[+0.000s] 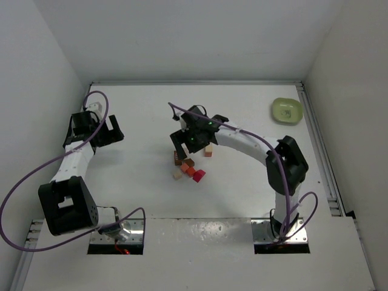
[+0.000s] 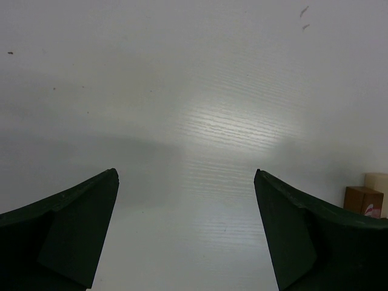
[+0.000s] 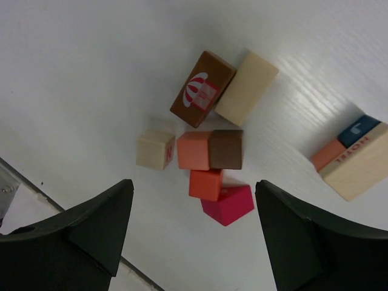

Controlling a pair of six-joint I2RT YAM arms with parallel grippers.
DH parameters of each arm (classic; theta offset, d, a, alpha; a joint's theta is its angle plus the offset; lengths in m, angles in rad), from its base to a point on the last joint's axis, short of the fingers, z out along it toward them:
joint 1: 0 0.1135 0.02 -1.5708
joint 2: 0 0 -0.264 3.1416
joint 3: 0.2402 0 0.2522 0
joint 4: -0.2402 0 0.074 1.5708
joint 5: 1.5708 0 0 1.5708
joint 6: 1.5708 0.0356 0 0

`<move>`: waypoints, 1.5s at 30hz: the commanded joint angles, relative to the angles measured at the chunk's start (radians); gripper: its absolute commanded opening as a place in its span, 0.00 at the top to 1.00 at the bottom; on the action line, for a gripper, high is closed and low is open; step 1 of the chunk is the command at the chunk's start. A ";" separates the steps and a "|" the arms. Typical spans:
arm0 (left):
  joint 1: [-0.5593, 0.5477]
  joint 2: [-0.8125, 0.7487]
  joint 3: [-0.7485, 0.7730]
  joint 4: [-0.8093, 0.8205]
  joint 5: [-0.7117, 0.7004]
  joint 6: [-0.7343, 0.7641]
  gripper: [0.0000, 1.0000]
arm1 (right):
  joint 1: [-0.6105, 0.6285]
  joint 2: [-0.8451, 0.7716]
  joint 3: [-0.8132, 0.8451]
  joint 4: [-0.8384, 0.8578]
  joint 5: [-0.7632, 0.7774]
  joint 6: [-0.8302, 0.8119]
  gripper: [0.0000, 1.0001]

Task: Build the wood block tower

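1. Black right gripper (image 3: 194, 182) stands wide open, holding nothing, poised over the wood blocks (image 3: 194, 150).
2. I count seven loose wood blocks just beyond its fingers: two dark brown, two pale, one orange, one red, one magenta.
3. Off to one side, a pale lettered block (image 3: 357, 163) touches an orange and a blue one; stacked or not, I cannot tell.
4. My left gripper (image 2: 185, 230), also wide open and empty, is well apart at the left; one green bowl (image 1: 287, 111) sits far right.
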State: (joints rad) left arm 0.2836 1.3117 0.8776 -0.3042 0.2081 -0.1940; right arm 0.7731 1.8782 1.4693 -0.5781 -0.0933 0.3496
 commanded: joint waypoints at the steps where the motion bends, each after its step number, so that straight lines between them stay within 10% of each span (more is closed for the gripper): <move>1: 0.012 -0.029 0.006 -0.006 -0.016 -0.012 0.00 | 0.032 0.022 0.062 -0.031 0.029 0.063 0.19; 45: 0.068 0.018 -0.003 -0.015 0.062 0.047 0.00 | 0.049 0.260 0.105 -0.025 0.033 -0.123 0.17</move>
State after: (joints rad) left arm 0.3363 1.3254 0.8661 -0.3264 0.2481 -0.1638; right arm 0.8181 2.1319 1.5398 -0.6048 -0.0563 0.2344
